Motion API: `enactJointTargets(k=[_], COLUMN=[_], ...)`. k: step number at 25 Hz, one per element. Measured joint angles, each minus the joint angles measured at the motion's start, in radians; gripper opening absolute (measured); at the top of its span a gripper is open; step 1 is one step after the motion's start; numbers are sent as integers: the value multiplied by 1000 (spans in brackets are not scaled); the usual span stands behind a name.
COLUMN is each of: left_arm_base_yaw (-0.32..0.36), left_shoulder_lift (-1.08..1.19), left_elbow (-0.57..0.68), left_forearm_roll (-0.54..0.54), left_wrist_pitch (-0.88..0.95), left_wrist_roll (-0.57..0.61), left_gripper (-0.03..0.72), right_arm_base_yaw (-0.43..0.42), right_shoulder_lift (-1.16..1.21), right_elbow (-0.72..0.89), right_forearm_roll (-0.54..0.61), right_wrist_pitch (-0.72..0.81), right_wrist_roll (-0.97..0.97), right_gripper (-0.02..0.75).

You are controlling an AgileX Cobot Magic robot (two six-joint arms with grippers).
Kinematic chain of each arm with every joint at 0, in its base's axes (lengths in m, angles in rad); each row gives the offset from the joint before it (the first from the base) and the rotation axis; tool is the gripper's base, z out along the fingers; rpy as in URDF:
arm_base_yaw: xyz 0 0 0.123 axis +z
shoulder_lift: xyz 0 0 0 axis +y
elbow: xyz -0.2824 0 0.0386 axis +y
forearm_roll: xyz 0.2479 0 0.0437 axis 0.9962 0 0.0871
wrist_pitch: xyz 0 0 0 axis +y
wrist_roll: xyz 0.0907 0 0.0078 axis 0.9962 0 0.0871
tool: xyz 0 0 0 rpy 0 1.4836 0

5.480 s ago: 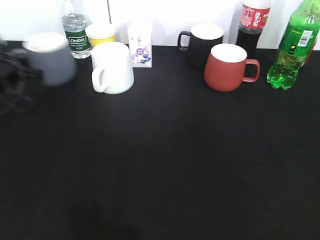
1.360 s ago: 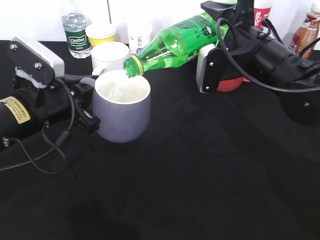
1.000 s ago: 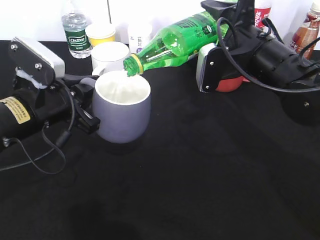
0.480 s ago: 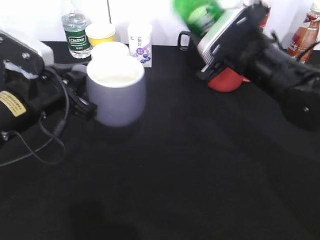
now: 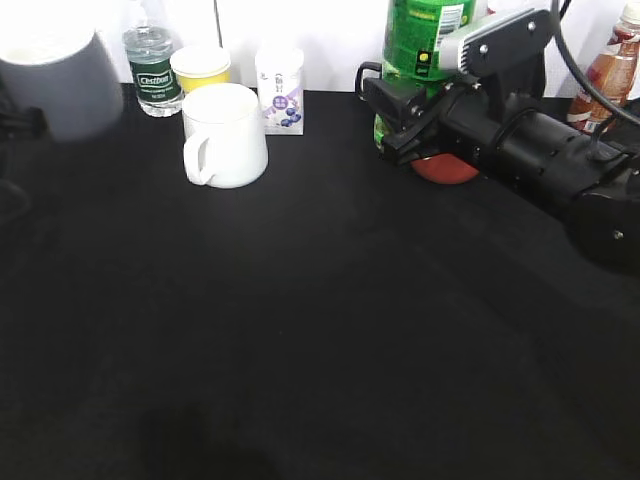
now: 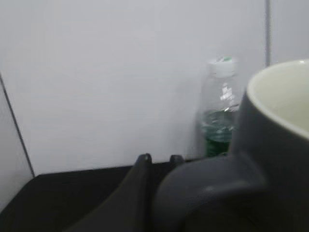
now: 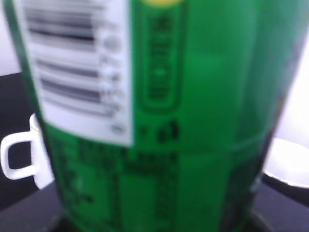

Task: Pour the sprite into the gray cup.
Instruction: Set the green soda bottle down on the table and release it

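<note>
Right tool (image 5: 400,105) clamped on upright sprite (image 5: 420,35), barcode label; left tool's grip unclear.

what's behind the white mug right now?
Behind the glossy white ceramic mug: a yellow cup with a white lid and a small white carton with a blueberry print. The mug covers the yellow cup's base.

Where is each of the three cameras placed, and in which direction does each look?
Exterior: slanted down at the black table; right gripper and arm show.
Left wrist: beside the gray cup, facing the wall and water bottle; a dark finger shows.
Right wrist: against the sprite.
Shared: the white mug.
</note>
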Motion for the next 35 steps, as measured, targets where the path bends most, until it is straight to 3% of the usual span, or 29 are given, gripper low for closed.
enactJointTargets(k=[8, 13, 16, 19, 24, 26, 28, 31, 33, 35], left_arm_base_yaw=[14, 14, 14, 14, 14, 0, -67, -173, -224, -254], left_shoulder_lift=[386, 482, 482, 482, 418, 324, 203, -13, -131, -204], left_elbow=[-277, -379, -380, -361, -164, -58, 33, 114, 115, 115], left_forearm_roll=[14, 59, 60, 60, 55, 23, -38, -46, -45, -42], left_wrist_pitch=[-26, -4, 4, -16, -115, -110, -89, 67, 190, 307], left_wrist_roll=[1, -24, -34, -46, -49, -49, -49, -49, -49, -49], left_gripper=[77, 77, 78, 158, 235, 240, 240, 240, 240, 240], right_arm_base_yaw=[-4, -4, -5, -5, -5, -14, -79, -276, -394, -463], right_shoulder_lift=[-41, -115, -116, -116, -128, -178, -245, -290, -288, -210], right_elbow=[56, 127, 127, 127, 127, 127, 127, 127, 127, 79], right_forearm_roll=[-12, 106, 155, 187, 231, 301, 335, 341, 318, 218], right_wrist_pitch=[24, 25, 25, 24, 35, 94, 128, 162, 172, 170], right_wrist_roll=[131, 95, 76, 70, 34, -42, -87, -92, -80, -12], right_gripper=[418, 418, 418, 418, 417, 417, 417, 417, 417, 417])
